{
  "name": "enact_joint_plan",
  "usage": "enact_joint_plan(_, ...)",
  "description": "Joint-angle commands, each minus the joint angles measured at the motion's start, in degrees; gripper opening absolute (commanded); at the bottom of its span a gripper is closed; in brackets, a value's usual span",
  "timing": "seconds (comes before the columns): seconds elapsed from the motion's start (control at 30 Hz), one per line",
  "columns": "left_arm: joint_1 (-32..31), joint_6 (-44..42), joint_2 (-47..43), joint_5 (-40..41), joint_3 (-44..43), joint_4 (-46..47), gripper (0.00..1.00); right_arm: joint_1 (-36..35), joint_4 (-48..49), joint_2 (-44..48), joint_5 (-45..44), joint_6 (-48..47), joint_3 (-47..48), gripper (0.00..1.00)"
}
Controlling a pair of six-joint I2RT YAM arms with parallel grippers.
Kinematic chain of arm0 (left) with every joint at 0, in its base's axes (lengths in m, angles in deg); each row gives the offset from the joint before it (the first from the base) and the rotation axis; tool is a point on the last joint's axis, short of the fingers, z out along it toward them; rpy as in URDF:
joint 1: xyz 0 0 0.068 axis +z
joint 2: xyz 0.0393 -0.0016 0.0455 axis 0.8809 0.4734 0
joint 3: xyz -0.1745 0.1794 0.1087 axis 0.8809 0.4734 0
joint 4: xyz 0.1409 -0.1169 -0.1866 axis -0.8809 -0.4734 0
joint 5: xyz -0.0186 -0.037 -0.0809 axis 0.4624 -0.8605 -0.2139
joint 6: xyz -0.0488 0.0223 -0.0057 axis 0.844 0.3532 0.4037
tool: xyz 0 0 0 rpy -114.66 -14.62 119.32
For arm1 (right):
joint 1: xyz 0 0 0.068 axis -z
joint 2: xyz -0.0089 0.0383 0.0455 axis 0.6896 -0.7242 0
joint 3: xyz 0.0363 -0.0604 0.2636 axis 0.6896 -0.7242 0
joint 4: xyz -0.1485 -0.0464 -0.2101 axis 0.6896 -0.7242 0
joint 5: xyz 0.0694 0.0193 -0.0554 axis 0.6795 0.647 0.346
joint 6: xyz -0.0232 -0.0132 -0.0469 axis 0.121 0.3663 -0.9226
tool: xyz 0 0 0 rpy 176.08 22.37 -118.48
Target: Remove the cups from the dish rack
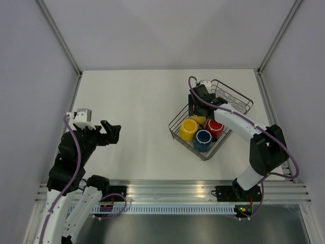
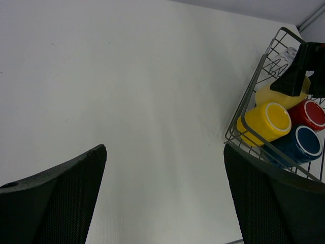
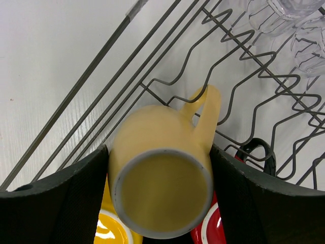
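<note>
The dark wire dish rack (image 1: 175,122) stands at the right of the table. In it are a bright yellow mug (image 1: 189,129), a dark blue mug (image 1: 203,138), a red mug (image 1: 214,127) and clear glass tumblers (image 1: 228,99) at its far end. My right gripper (image 3: 160,188) is shut on the pale yellow mug (image 3: 162,173), gripping its sides inside the rack, base toward the camera, handle pointing away. The mug looks blurred. My left gripper (image 2: 165,193) is open and empty over bare table, well left of the rack (image 2: 249,101).
The rack's zigzag wire prongs (image 3: 244,46) run just behind the held mug. The bright yellow mug (image 3: 114,231) and red mug (image 3: 213,229) lie right under the right fingers. Grey walls enclose the table; a metal rail runs along its near edge (image 1: 172,190).
</note>
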Motion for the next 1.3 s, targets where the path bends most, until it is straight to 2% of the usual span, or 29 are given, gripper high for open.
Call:
enact_joint_plan(0.0, -0.29, -1.19, 0.63, -0.69, 0.28, 2.40, 1.00, -0.08, 0.48, 3.84, -0.30, -0.77, 3.52, 0.01)
enact_joint_plan(0.77, -0.12, -0.93, 3.08, -0.69, -0.33, 2.67, 1.00, -0.08, -6.91, 12.54, 5.24, -3.93, 12.40, 0.00)
enact_joint_plan(0.9, -0.12, 1.79, 5.19, -6.04, -1.82, 2.84, 1.00, -0.08, -6.04, 15.26, 9.97, -4.37, 11.71, 0.00)
enact_joint_plan(1.03, -0.20, 11.35, 6.69, -19.18, 0.27, 9.15, 1.00, -0.17, -2.52, 19.65, 17.17, -4.03, 9.51, 0.00)
enact_joint_plan(1.13, -0.20, 17.85, 8.79, -28.68, 4.23, 19.78, 1.00, -0.08, 1.07, 22.46, 22.71, -3.06, 7.31, 0.00)
enact_joint_plan(1.2, -0.20, 21.56, 11.34, -33.36, 7.39, 30.05, 1.00, -0.08, 4.94, 24.05, 25.53, -2.18, 4.77, 0.00)
enact_joint_plan(1.27, -0.29, 28.14, 13.53, -37.94, 11.07, 37.09, 1.00, -0.17, 9.84, 26.16, 29.83, 0.53, 2.83, 0.01)
